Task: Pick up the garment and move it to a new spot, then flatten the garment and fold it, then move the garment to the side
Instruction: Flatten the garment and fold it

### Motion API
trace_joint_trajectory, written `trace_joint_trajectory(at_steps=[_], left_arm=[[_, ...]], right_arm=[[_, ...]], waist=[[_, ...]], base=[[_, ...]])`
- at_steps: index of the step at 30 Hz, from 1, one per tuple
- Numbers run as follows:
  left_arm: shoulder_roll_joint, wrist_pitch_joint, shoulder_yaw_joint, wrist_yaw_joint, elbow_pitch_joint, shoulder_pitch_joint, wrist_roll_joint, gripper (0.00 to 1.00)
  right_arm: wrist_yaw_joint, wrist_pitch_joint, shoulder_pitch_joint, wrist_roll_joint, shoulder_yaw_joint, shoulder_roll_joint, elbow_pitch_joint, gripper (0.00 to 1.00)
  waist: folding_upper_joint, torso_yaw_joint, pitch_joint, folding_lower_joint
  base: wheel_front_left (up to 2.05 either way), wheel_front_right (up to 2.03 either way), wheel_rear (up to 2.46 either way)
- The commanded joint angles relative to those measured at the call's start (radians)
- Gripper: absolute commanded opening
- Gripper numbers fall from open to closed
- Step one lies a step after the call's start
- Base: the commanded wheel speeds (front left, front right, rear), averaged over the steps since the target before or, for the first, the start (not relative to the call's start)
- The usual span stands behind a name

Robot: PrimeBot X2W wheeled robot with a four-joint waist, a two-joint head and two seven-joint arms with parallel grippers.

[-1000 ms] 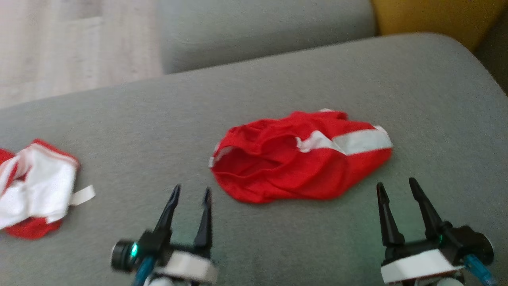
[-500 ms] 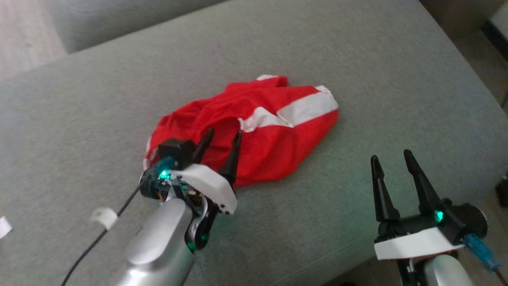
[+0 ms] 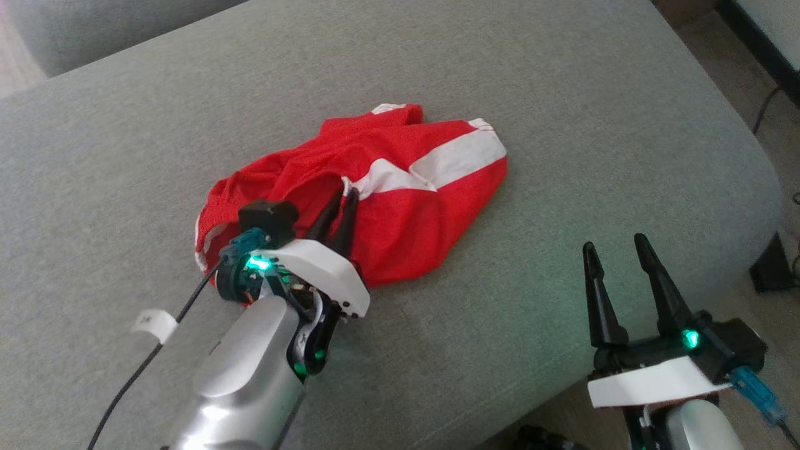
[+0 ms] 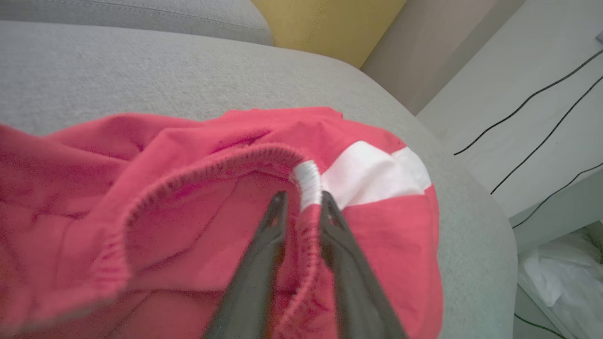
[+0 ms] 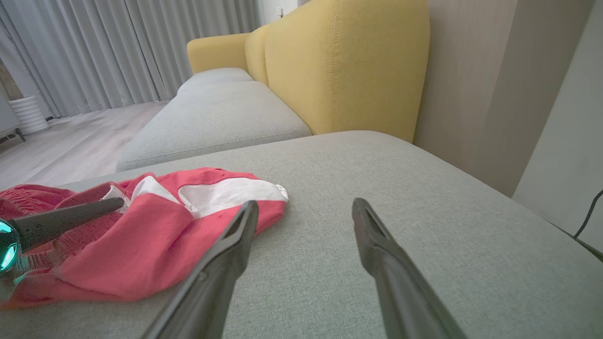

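step: pick-up, not lifted | left tool point(image 3: 345, 194) clamped on the garment point(image 3: 412, 206), crumpled mid sofa cushion point(image 3: 562, 94) | right tool point(image 3: 614, 244) spread, empty | left: move, flatten, fold, set aside

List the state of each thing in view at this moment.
left tool, closed on the waistband of the shorts
right tool, open, empty, clear of the shorts
shorts, crumpled, lying on the cushion, not yet lifted
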Motion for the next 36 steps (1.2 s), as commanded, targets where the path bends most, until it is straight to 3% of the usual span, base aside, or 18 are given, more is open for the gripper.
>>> trace_joint_trajectory(at_steps=[1, 2, 8, 12, 21, 28, 33, 36], left_arm=[[0.000, -0.011, 0.021, -0.003, -0.036, -0.046, -0.006, 0.14], [0.000, -0.013, 0.016, -0.008, -0.043, -0.047, -0.011, 0.00], [0.004, -0.030, -0.007, -0.053, -0.121, -0.032, -0.036, 0.00], [0.038, -0.052, -0.006, -0.064, -0.208, 0.026, -0.042, 0.00], [0.215, -0.045, 0.042, -0.020, -0.429, 0.233, -0.043, 0.00], [0.313, -0.070, 0.112, 0.029, -0.474, 0.290, -0.027, 0.00], [0.318, -0.084, 0.124, 0.031, -0.468, 0.285, -0.031, 0.00], [0.314, -0.089, 0.119, 0.029, -0.464, 0.285, -0.032, 0.00]], right_arm=[[-0.001, 0.000, -0.029, 0.005, 0.017, -0.006, -0.031, 1.00], [-0.001, 0.000, -0.029, 0.004, 0.015, -0.006, -0.031, 1.00], [-0.001, 0.000, -0.030, -0.006, 0.006, -0.006, -0.031, 1.00], [-0.001, 0.000, -0.028, -0.017, -0.004, -0.006, -0.025, 1.00], [-0.001, 0.000, -0.029, -0.011, -0.007, -0.006, 0.014, 1.00], [-0.001, 0.000, -0.040, 0.064, 0.036, -0.006, 0.060, 1.00], [-0.001, 0.000, -0.045, 0.143, 0.090, -0.007, 0.087, 1.00], [-0.001, 0.000, -0.051, 0.216, 0.153, -0.039, 0.098, 1.00]], waist=[[0.0000, 0.008, -0.001, 0.0001], [0.0000, 0.016, -0.001, 0.0001], [0.0000, 0.099, -0.007, 0.0001], [0.0000, 0.189, -0.022, 0.0001], [0.0000, 0.405, -0.045, 0.0001], [0.0000, 0.521, -0.059, 0.0001], [0.0000, 0.554, -0.069, 0.0001], [0.0000, 0.564, -0.076, 0.0001]], base=[[0.00, 0.00, 0.00], [0.00, 0.00, 0.00], [0.00, 0.00, 0.00], [0.00, 0.00, 0.00], [0.00, 0.00, 0.00], [0.00, 0.00, 0.00], [0.00, 0.00, 0.00], [0.00, 0.00, 0.00]])
